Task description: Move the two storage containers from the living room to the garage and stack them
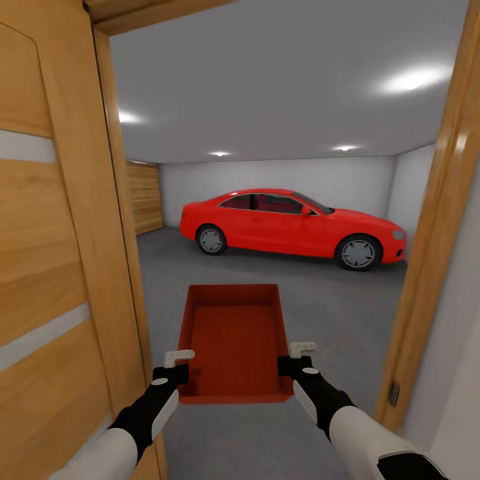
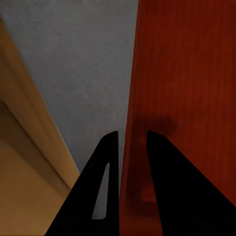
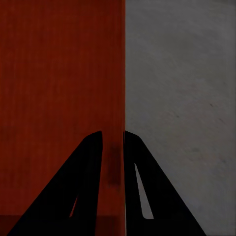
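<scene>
Both of your grippers are clamped on one storage container (image 1: 235, 340), carried open side up between them in front of you. Your left gripper (image 1: 179, 363) pinches the box's left wall near the near corner; the left wrist view shows its two fingers (image 2: 105, 167) straddling that thin orange-red wall (image 2: 129, 147), one inside and one outside, drawn in narrow against it. Your right gripper (image 1: 300, 357) grips the opposite wall the same way, and the right wrist view shows its fingers (image 3: 93, 167) closed on either side of the wall edge (image 3: 122, 98). The box hangs level between the two grippers, its far end pointing away from you. Beneath and beyond the grippers lies the dark grey garage floor (image 1: 320, 307). Just outside your left gripper stands a wooden door (image 1: 53, 267); a wooden door frame (image 1: 433, 233) rises well out past your right gripper. Far ahead of both grippers, a red car (image 1: 293, 227) is parked side-on before a white wall (image 1: 280, 177).
</scene>
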You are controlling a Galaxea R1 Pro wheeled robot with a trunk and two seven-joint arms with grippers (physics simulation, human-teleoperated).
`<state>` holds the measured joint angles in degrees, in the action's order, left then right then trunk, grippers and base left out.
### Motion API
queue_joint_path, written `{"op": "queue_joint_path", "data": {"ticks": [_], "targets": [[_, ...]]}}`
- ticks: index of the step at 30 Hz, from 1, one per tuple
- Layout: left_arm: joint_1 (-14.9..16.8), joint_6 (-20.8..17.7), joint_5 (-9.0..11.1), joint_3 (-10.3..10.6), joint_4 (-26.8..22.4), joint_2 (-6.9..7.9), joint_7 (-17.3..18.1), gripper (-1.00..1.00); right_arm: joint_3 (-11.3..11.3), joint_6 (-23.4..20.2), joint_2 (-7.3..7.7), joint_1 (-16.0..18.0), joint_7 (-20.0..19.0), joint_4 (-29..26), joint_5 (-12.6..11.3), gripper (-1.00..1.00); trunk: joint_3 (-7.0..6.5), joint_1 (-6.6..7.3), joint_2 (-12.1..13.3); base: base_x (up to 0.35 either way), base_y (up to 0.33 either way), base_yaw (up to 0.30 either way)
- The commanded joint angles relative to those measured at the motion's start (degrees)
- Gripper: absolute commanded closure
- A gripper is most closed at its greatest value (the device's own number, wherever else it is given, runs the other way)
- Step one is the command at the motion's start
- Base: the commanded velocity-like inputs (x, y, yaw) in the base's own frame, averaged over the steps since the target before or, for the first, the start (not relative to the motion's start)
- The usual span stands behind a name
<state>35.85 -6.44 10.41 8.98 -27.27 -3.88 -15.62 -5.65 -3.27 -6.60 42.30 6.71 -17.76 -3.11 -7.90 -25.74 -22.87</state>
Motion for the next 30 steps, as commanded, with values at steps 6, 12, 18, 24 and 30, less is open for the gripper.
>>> {"op": "queue_joint_path", "data": {"ticks": [6,12,18,24,30], "targets": [[0.03,-0.42,0.14,-4.32,-0.06,2.82,-1.01,1.00,0.11,-0.39,-0.08,0.01,0.32,-0.26,0.23,1.00,-0.03,-0.04,-0.05,0.178,0.162,-0.089],[0.03,-0.42,0.14,-4.29,-0.06,2.82,-1.01,1.00,0.11,-0.42,-0.16,0.05,0.32,-0.26,0.21,1.00,-0.17,-0.04,-0.05,0.177,0.161,-0.218],[0.02,-0.42,0.14,-4.23,-0.06,2.82,-1.07,1.00,0.11,-0.42,-0.16,-0.01,0.32,-0.26,0.21,1.00,-0.32,-0.04,-0.05,0.125,0.096,-0.232],[0.01,-0.39,0.14,-4.23,-0.06,2.82,-1.08,1.00,0.11,-0.42,-0.16,0.02,0.32,-0.26,0.21,1.00,-0.47,-0.04,-0.05,0.005,0.003,-0.233],[0.03,-0.33,0.14,-4.23,-0.06,2.82,-1.08,1.00,0.11,-0.42,-0.16,0.05,0.32,-0.26,0.21,1.00,-0.60,-0.04,-0.05,0.000,0.000,-0.233]]}}
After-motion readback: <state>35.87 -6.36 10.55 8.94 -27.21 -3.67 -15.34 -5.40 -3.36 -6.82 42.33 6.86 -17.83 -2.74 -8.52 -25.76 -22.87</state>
